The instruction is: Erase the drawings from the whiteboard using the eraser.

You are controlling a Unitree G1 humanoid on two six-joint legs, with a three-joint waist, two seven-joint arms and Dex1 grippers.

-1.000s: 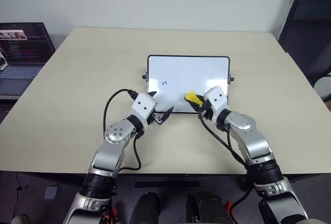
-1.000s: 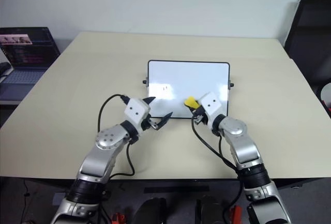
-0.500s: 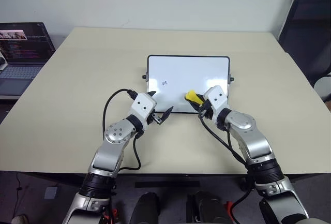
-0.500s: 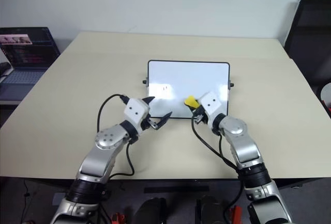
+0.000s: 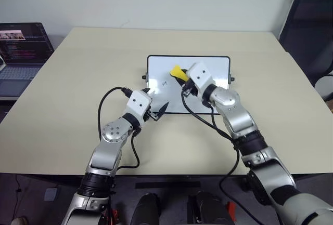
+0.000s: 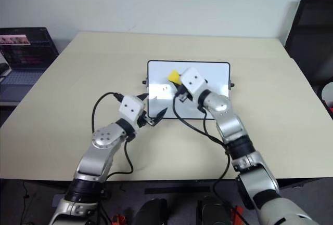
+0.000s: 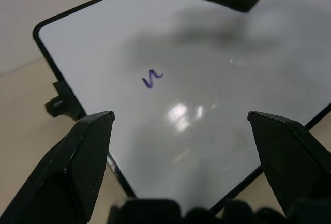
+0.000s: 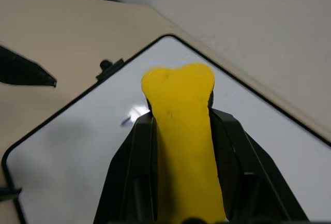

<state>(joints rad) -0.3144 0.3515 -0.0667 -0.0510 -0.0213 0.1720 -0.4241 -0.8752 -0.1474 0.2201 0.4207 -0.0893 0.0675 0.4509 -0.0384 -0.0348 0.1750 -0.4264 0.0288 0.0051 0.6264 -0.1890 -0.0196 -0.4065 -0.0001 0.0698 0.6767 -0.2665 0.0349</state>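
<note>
Though my head views show a laptop (image 5: 21, 53) with a lit screen off the counter's left edge, its text is too small to read, and the one bit of writing I can make out is the drawings (image 5: 165, 83) — a single small dark squiggle, like an "n", on the left part of the whiteboard (image 5: 218, 63). The whiteboard stands tilted up at the middle of the beige counter (image 5: 78, 79). My right gripper (image 5: 180, 75) is in front of the board's upper middle, its fingers clamped on the eraser (image 5: 177, 71), whose yellow end juts toward the squiggle and sits just right of it. My left gripper (image 5: 155, 102) hangs at the board's near left corner with its fingers spread wide, holding nothing.

In my left wrist view the two black fingers (image 7: 77, 167) stand far apart, the board between them and the blue-purple squiggle (image 7: 152, 78) plain on its white face — a black knob (image 7: 58, 105) shows on the short side.

In my right wrist view the yellow eraser (image 8: 181, 125) is pinched between my fingers (image 8: 232, 151), over the board's white face.
</note>
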